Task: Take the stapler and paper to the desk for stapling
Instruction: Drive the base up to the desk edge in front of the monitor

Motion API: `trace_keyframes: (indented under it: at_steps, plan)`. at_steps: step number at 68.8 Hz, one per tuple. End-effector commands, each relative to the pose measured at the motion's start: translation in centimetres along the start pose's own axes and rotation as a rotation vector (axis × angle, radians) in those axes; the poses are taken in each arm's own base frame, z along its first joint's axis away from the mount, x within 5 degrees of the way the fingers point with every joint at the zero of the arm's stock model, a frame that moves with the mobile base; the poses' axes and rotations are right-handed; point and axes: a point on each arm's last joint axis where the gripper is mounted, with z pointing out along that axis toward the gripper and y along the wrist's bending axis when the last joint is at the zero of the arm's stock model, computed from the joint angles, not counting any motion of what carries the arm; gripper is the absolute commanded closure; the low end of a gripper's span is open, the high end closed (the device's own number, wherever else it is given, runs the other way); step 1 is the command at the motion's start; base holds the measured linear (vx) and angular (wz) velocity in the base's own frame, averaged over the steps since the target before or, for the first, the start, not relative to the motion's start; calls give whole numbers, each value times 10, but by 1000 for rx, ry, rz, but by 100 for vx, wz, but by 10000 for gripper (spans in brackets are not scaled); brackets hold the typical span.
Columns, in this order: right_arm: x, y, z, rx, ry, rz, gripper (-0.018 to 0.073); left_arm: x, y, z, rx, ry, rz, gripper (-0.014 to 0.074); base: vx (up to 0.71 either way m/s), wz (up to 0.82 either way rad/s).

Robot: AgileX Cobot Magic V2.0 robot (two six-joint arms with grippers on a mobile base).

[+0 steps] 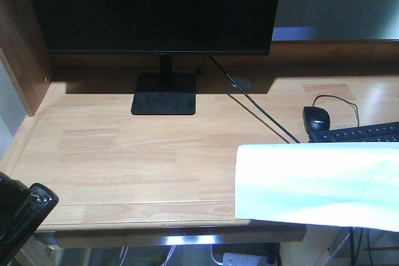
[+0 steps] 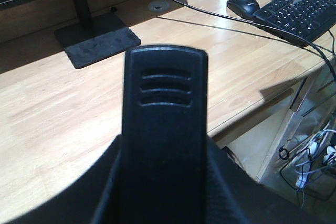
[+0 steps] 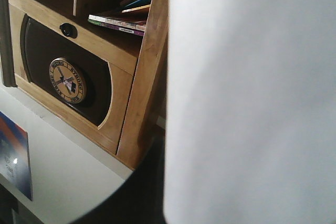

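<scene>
The left end effector (image 2: 165, 187) is closed around the stapler (image 2: 165, 103). Its dark fingers (image 2: 107, 192) press both sides of the black body, which is raised above the table (image 1: 124, 154) at the front left corner. The paper (image 1: 318, 182) hangs over the front right corner, with its lower edge past the table's front edge and its upper edge just in front of the keyboard (image 1: 361, 133). The sheet fills the right half of the right wrist view and is held up by the closed right end effector. A mouse (image 1: 316, 118) lies just left of the keyboard, and a monitor (image 1: 156, 4) stands at the back edge.
</scene>
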Motion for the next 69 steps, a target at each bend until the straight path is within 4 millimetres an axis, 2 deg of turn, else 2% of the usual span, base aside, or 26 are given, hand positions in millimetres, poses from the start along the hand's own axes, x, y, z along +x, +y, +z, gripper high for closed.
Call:
trace_keyframes:
  at_steps: [1, 61, 69]
  plan:
    - [-3, 12, 4, -74, -6, -8, 561, -18, 1, -6, -14, -136, -15, 603, 0, 0]
    - [-3, 12, 4, -74, -6, -8, 561, -19, 1, -6, -17, -151, -22, 603, 0, 0]
    - [-3, 12, 4, -74, -6, -8, 561, -25, 3, -6, -34, -208, -23, 603, 0, 0]
